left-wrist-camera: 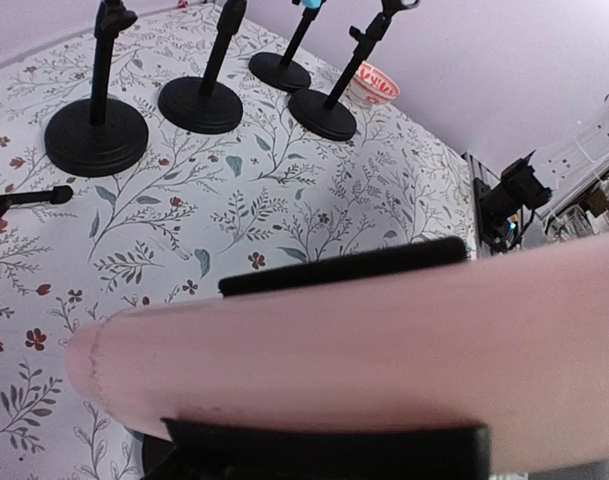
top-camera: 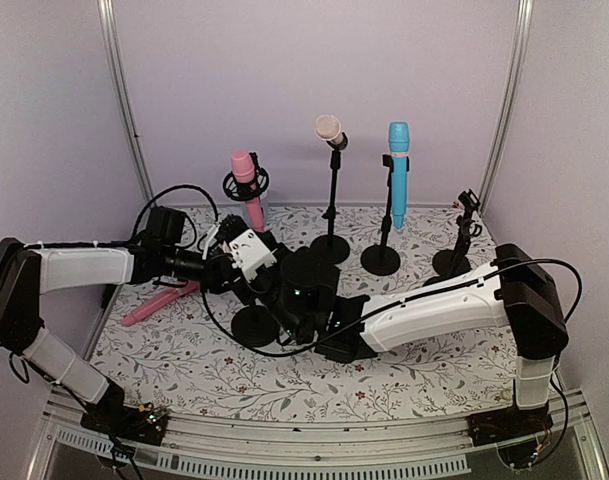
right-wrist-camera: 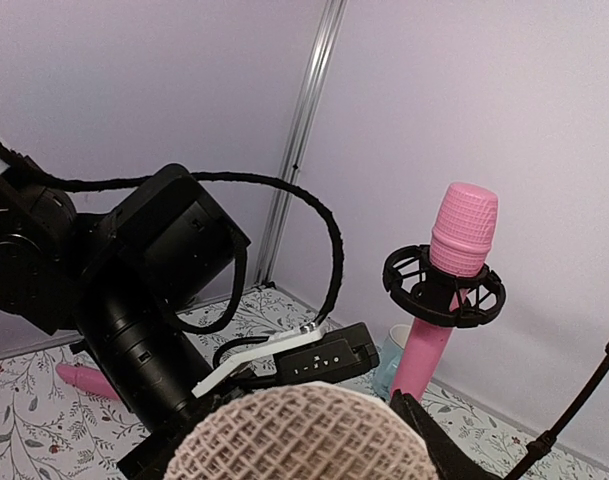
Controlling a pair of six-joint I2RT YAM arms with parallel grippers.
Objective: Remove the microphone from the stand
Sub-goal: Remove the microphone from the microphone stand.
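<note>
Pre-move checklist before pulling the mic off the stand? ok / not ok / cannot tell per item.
1. Left gripper clamped on microphone handle: not ok, not closed yet, one finger above it, one below.
2. Right gripper hold: cannot tell; the mesh head fills the bottom of its view and its fingers are mostly hidden.
3. Stand base flat on table: ok, as far as it shows.
4. Microphone off that stand: cannot tell; the arms cover the joint from above.
5. Shock-mounted pink microphone upright and apart from both grippers: ok.
</note>
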